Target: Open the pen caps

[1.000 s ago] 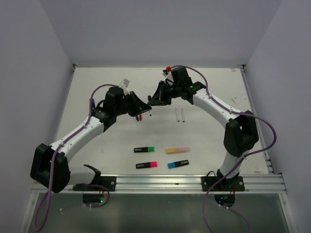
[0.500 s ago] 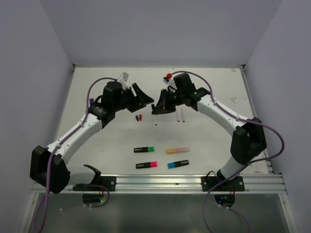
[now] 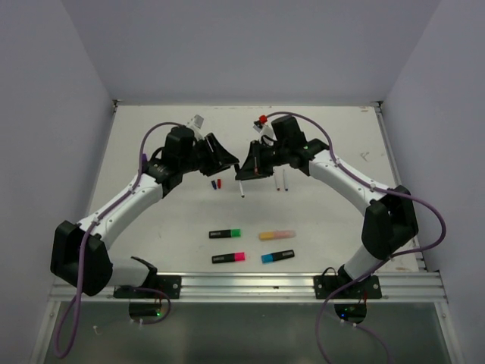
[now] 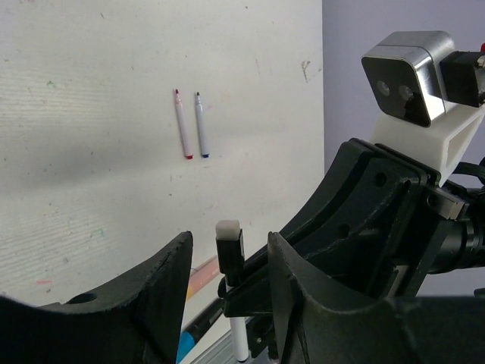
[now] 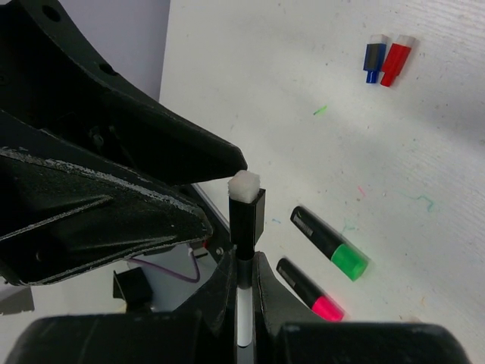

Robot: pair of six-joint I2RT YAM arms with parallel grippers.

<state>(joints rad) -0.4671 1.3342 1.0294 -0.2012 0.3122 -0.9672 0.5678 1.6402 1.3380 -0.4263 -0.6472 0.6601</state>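
My right gripper (image 5: 244, 262) is shut on a thin white pen (image 5: 243, 318) that stands upright, its black cap (image 5: 246, 216) on top. My left gripper (image 4: 229, 241) is open, one finger on each side of that black cap (image 4: 229, 246), with a gap on both sides. From above, both grippers meet mid-table, the left gripper (image 3: 231, 161) beside the right gripper (image 3: 246, 171), and the pen (image 3: 242, 188) hangs below. A loose blue cap (image 5: 373, 57) and red cap (image 5: 395, 59) lie on the table. Two uncapped thin pens (image 4: 182, 123) lie side by side.
Four capped highlighters lie near the front: green (image 3: 225, 233), pink (image 3: 228, 258), orange (image 3: 276, 235) and blue (image 3: 277, 256). The loose caps (image 3: 216, 183) rest left of the held pen. Walls close in the table on three sides.
My left gripper, nearly shut a second ago, opened wide, rose towards the right gripper, and now stands narrower around the black cap. The right gripper shifted the pen slightly right.
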